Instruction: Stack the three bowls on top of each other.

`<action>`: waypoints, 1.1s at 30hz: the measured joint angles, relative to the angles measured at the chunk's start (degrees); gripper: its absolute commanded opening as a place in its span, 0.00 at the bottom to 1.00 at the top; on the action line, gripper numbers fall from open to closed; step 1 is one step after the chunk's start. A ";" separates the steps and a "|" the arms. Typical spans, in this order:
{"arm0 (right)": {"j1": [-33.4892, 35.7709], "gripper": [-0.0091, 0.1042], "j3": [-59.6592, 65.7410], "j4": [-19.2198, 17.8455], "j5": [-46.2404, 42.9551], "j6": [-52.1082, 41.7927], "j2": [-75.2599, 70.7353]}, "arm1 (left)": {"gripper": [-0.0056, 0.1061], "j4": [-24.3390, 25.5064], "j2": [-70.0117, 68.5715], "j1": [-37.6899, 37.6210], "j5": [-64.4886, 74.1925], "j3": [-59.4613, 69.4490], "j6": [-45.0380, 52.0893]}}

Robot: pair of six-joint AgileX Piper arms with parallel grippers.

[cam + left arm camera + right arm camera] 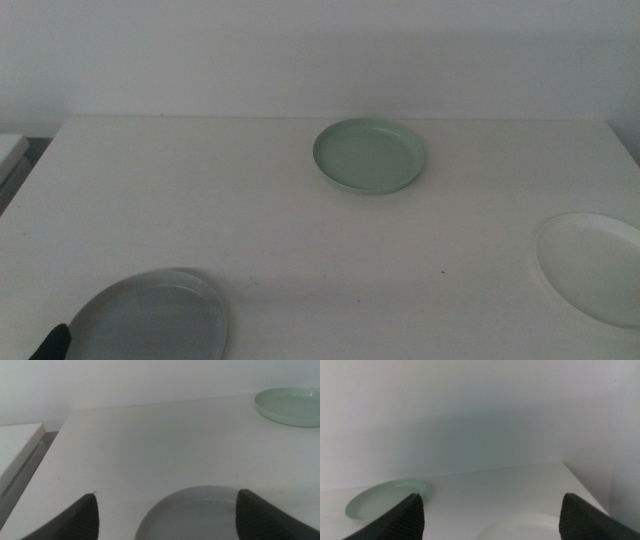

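Three bowls lie apart on the white table [200, 190]. The pale green bowl [368, 155] sits at the far centre, the white bowl [595, 265] at the right edge, and the grey bowl [150, 315] at the near left. My left gripper [167, 492] is open, and the grey bowl [192, 512] lies on the table, well below its jaws. Only a dark tip of this gripper [52, 342] shows in the middle view. My right gripper [491, 495] is open over the white bowl [520, 531], with the green bowl [385, 497] farther off. Neither holds anything.
A white wall rises behind the table's far edge. Beside the table's left edge stands a separate white ledge [20, 445] with a dark gap between. The table's right edge runs close past the white bowl.
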 measured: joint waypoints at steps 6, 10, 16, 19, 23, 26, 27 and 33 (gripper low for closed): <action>0.00 0.90 -4.32 1.39 5.70 1.34 2.62 | 0.89 0.00 0.00 0.00 0.00 0.00 0.00; 0.00 0.90 -16.13 2.90 16.83 1.86 12.87 | 0.89 0.00 0.00 0.00 0.00 0.00 0.00; 0.00 0.90 -33.15 3.21 41.69 0.41 30.80 | 0.89 0.00 0.00 0.00 0.00 0.00 0.00; 0.00 0.90 -37.71 3.21 49.18 0.25 36.34 | 0.89 0.00 0.00 0.00 0.00 0.00 0.00; 0.00 0.90 -39.38 3.61 52.43 0.25 40.63 | 0.89 0.00 0.00 0.00 0.00 0.00 0.00; 0.00 0.90 -39.38 3.61 53.32 -0.35 42.38 | 0.89 0.00 0.00 0.00 0.00 0.00 0.00; 0.00 0.90 -39.38 3.61 53.41 -0.45 42.90 | 0.89 0.00 0.00 0.00 0.00 0.00 0.00; 0.00 0.90 -42.77 0.81 52.36 0.43 51.19 | 0.89 0.00 0.00 0.00 0.00 0.00 0.00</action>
